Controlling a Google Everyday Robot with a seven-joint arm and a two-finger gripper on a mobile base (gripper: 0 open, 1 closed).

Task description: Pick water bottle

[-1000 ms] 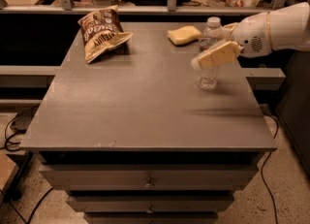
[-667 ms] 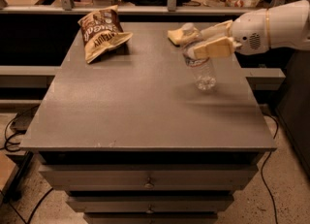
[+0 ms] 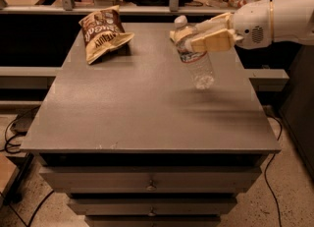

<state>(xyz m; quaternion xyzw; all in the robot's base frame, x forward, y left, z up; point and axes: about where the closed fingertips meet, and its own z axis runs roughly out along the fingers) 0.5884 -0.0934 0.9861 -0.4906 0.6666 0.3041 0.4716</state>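
Note:
The water bottle [image 3: 196, 59] is clear ribbed plastic with a white cap and a pale label band. It hangs tilted in the air above the right part of the grey table [image 3: 137, 108], cap toward the upper left, base toward the lower right. My gripper [image 3: 198, 37] reaches in from the right on a white arm [image 3: 274, 17]. Its tan fingers [image 3: 213, 42] are shut on the bottle's upper body.
A brown chip bag [image 3: 103, 32] lies at the table's back left. A yellow sponge [image 3: 172, 35] lies at the back, partly hidden behind the bottle and gripper. Drawers run below the table's front edge. Cables lie on the floor at both sides.
The bottle has left the table surface and risen with the gripper, tilting over and shifting left.

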